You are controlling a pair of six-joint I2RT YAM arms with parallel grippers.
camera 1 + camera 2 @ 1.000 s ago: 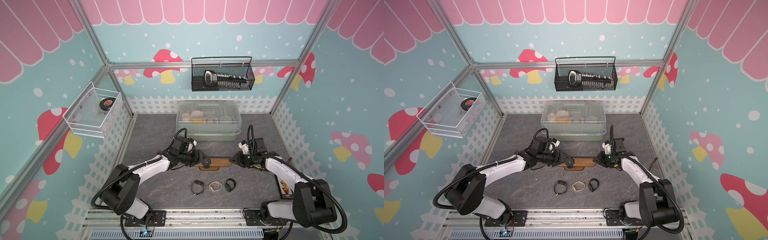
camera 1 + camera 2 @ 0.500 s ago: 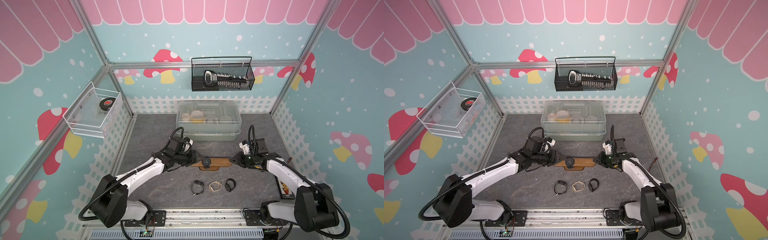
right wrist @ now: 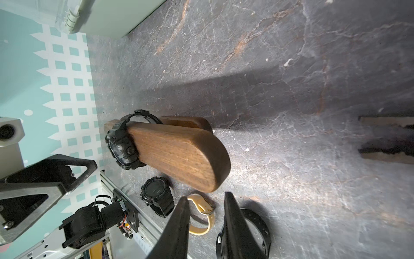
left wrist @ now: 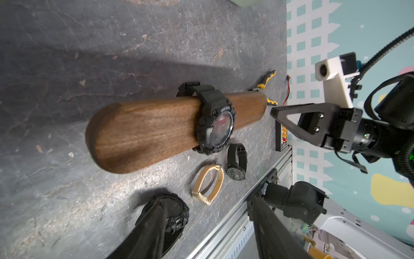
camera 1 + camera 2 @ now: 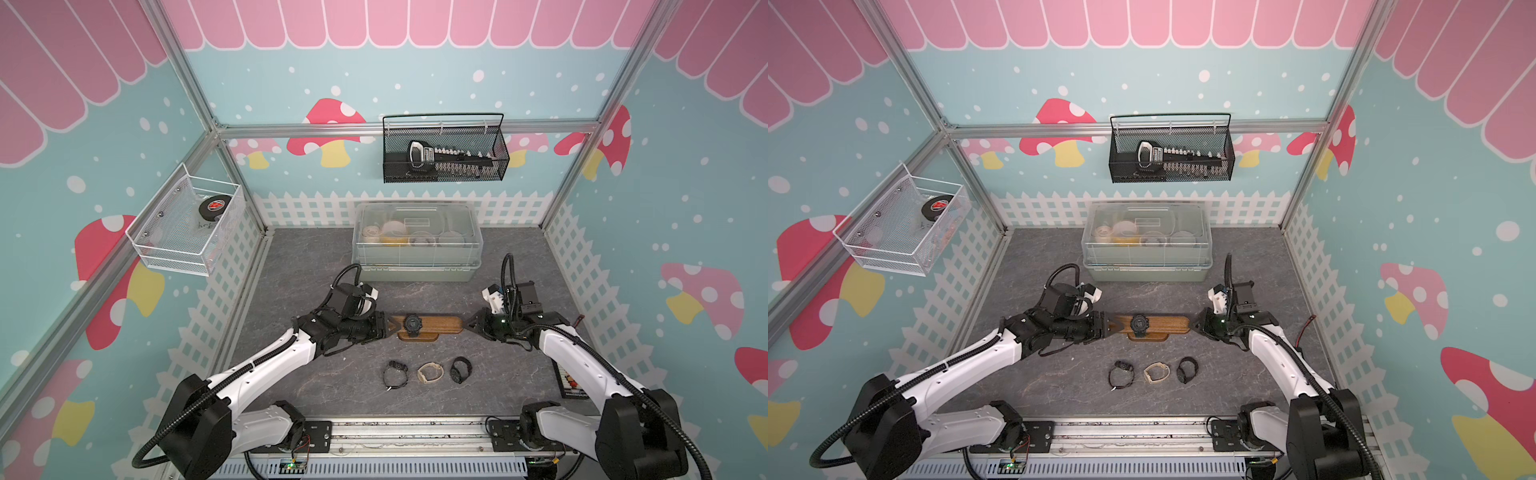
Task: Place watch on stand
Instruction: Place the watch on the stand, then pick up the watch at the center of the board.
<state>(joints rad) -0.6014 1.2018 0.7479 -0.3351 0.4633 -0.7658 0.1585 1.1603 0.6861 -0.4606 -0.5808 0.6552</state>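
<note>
Watch (image 5: 412, 323): now round stand (image 5: 441, 323), ahead of L pincer (image 5: 388, 325), which released it and backed off, wide. R pincer (image 5: 466, 324) narrow, empty. Task prob. done.

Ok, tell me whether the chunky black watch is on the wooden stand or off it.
On. The black watch sits face up, its strap looped around the bar of the stand.

Watches: four. One black watch (image 5: 412, 323) is strapped around the stand (image 5: 442, 323). Three lie loose toward the tabletop (image 5: 316, 266) front edge: chunky black watch (image 5: 395, 373), beige watch (image 5: 430, 372), round-faced black watch (image 5: 461, 369). Stands: one. Clear lidded boxes (image 5: 415, 245): one.
</note>
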